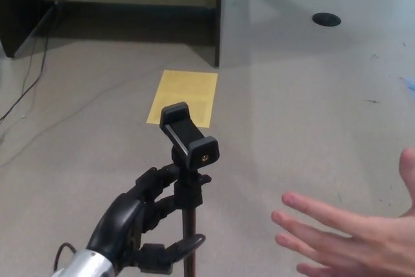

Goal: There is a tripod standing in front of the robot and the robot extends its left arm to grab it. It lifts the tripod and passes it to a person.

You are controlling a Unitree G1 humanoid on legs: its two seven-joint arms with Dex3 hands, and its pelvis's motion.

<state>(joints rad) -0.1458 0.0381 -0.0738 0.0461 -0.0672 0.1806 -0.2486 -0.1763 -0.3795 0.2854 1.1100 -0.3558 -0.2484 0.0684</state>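
The black tripod point(189, 160) stands upright at the lower centre of the head view, with a phone clamp at its top and a thin pole running down out of the picture. My left hand point(139, 215) comes in from the lower left. Its fingers curl around the pole just under the clamp and the thumb hooks in lower down, so it is shut on the tripod. A person's open hand point(350, 238) reaches in from the lower right, fingers spread toward the pole, a short gap away from it.
A yellow sheet point(183, 97) lies on the grey floor behind the tripod. A dark panel edge point(218, 17) stands upright beyond it. Cables point(29, 82) trail along the left. A black round disc point(326, 19) sits on the floor far right.
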